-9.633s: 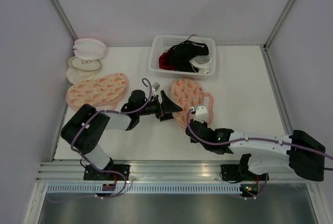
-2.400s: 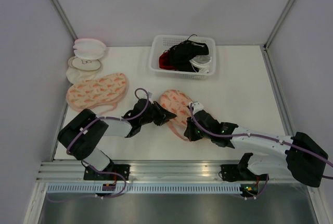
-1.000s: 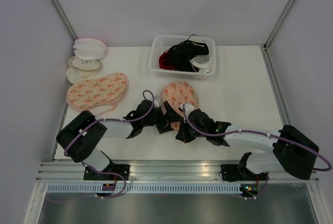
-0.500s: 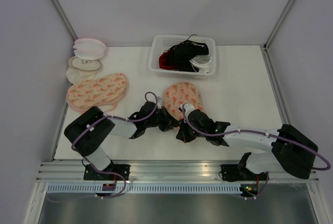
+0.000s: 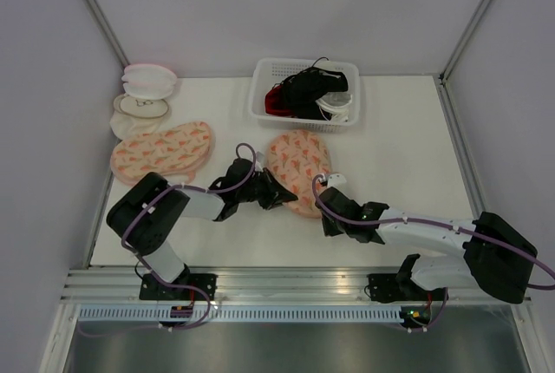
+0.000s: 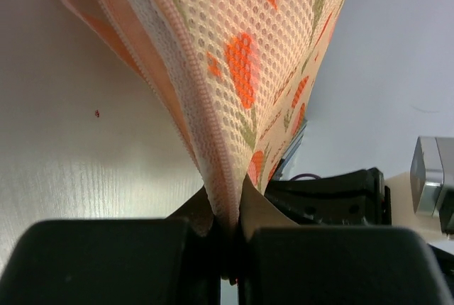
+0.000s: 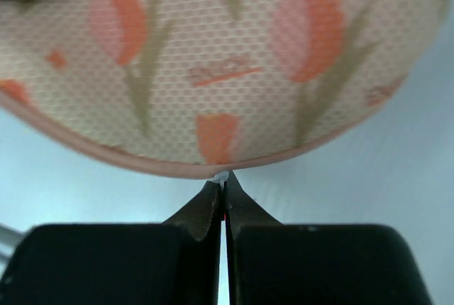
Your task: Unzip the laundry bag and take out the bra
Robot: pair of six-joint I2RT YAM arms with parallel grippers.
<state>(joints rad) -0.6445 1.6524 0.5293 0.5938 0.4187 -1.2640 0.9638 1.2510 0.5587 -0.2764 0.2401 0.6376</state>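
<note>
At the near edge of the counter (image 5: 395, 152) the two arms reach inward toward each other. The right end effector (image 5: 327, 215) sits just at the near rim of the laundry bag (image 5: 299, 158). Its wrist view shows the fingers (image 7: 206, 209) clenched flat together, their tips touching the bag's pink piped rim, with a tiny white speck between them. Whether that speck is a zip pull cannot be told. The bag's printed mesh (image 7: 213, 57) fills the view above the tips.

A little farther in, the left end effector (image 5: 271, 189) clamps the bag's left edge. In its wrist view the two pads (image 6: 262, 209) pinch the stitched seam of the bag (image 6: 241, 50), and the fabric rises steeply from the grip as a folded wedge, lifted off the counter (image 6: 85, 149) on that side. The rest of the bag lies between the two arms, near the middle of the counter.

The bag's print shows orange and pink flower-like shapes on green stems. A short line of reddish script (image 7: 216, 72) sits among them, too fine to read.

Farther left lies a second printed bag (image 5: 163, 149), well apart from both arms. Beyond it, in the far left corner, rest two round white-and-pink cases (image 5: 146, 94). A white basket (image 5: 299, 121) of dark, red and white garments stands at the far edge.
</note>
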